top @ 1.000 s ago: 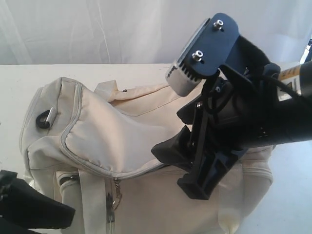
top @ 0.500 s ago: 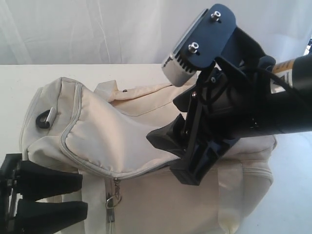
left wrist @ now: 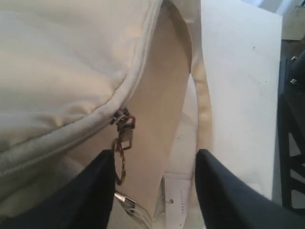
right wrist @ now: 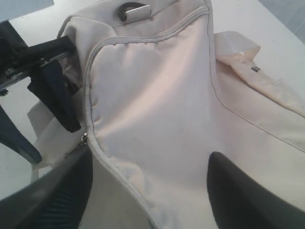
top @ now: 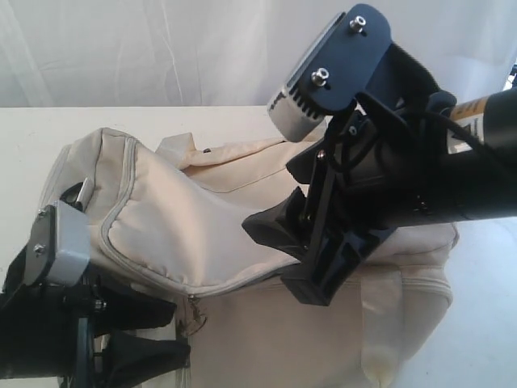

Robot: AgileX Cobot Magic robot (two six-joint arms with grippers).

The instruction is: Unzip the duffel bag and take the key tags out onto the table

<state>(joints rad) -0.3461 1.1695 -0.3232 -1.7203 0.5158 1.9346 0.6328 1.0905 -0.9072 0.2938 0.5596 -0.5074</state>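
Lining up left gripper point(left wrist: 155, 155), jaws wide, at zipper pull point(left wrist: 125, 133) for a grab | right gripper point(right wrist: 147, 164), wide, over bag point(top: 186, 218) top, hovering | zipper shut, bag short of table point(top: 24, 145) far edge

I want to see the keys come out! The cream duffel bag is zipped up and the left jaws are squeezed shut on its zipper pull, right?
Not quite. The duffel bag is zipped up, but the left jaws are not shut on anything. They stand wide open, and the zipper pull hangs loose right beside one of them, not pinched. The left wrist view shows it.
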